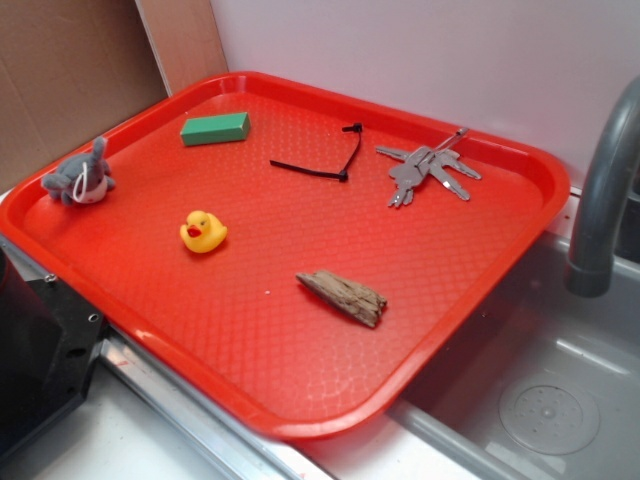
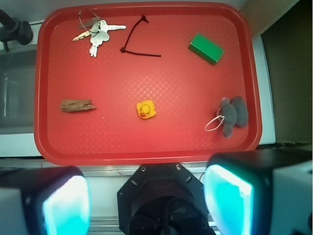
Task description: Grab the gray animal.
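The gray animal (image 1: 80, 178), a small gray plush with a white belly and a thin loop, lies at the left rim of the red tray (image 1: 330, 400). From above it shows as the gray animal (image 2: 232, 115) near the right rim of the tray (image 2: 146, 154). My gripper (image 2: 149, 200) hangs high over the robot's black base, off the tray's near edge, open with nothing between its cyan pads (image 2: 230, 198). In the exterior view the gripper is out of frame.
On the tray lie a yellow rubber duck (image 1: 203, 231), a green block (image 1: 215, 128), a black cable tie (image 1: 325, 160), a bunch of keys (image 1: 428, 170) and a piece of wood (image 1: 343, 296). A gray faucet (image 1: 600, 200) stands over the sink (image 1: 540, 400) at right.
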